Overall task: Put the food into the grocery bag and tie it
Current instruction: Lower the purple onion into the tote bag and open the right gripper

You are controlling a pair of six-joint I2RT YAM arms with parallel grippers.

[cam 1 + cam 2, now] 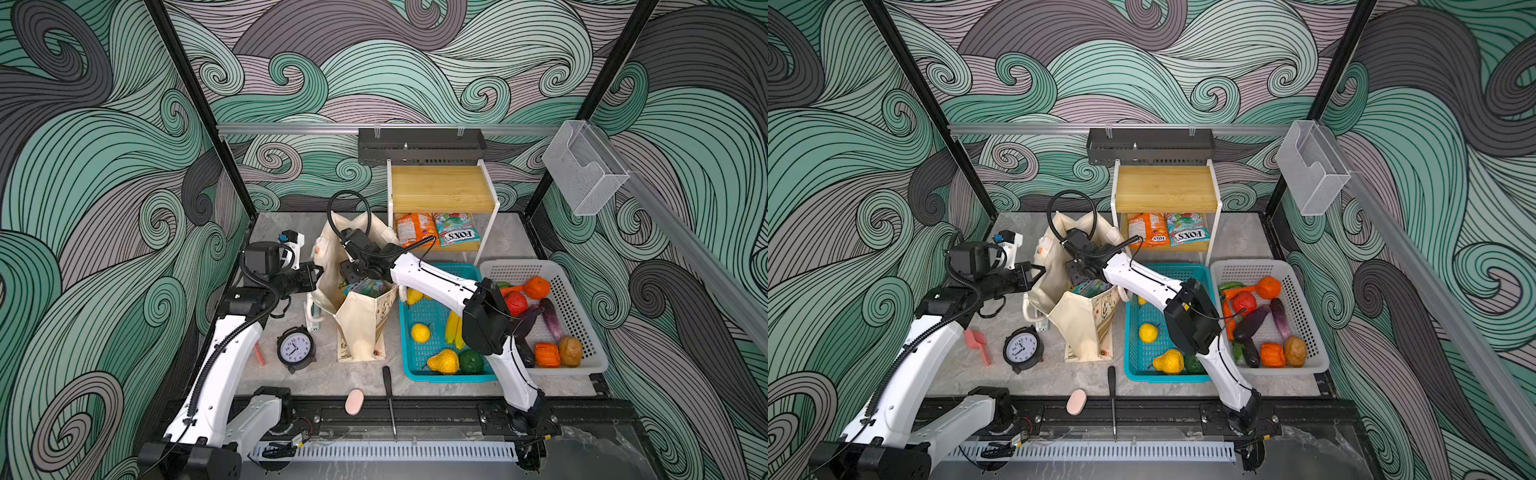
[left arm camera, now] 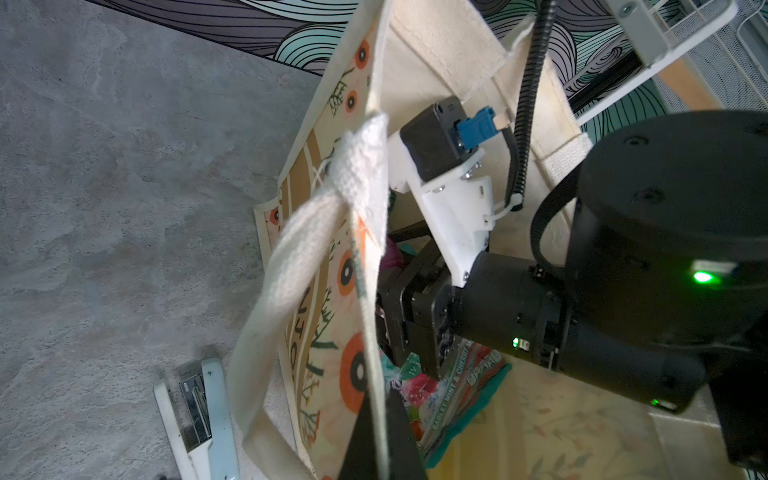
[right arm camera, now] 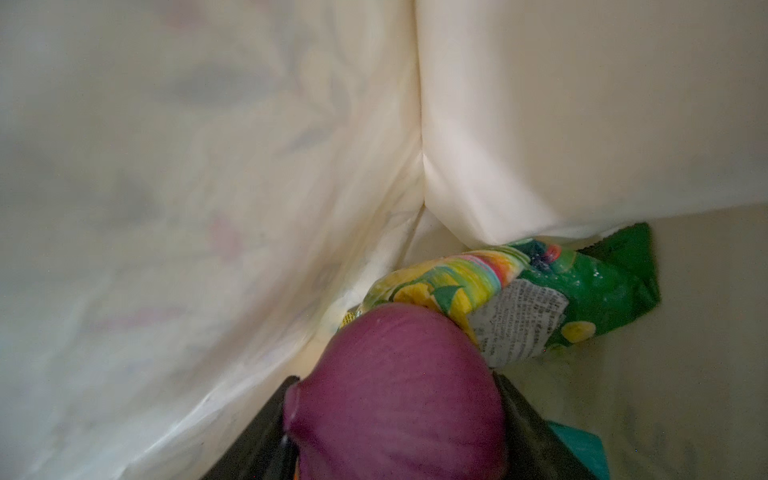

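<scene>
Presently you are holding the round purple toy onion (image 3: 395, 374) clasped in your right gripper (image 3: 395, 428) inside the cream flower-print canvas tote (image 1: 365, 324), left gripper (image 2: 382, 440) pinching its left rim, so releasing seems next.

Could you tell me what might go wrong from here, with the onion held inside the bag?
The left gripper pinches only the thin rim of the grocery bag; if it slips, the mouth could sag onto the right gripper.
The right gripper, fingers around the purple onion, sits deep inside; pulling out could catch its cable on the rim and tip the bag.
Released, the onion may roll off the green-yellow packet.
</scene>
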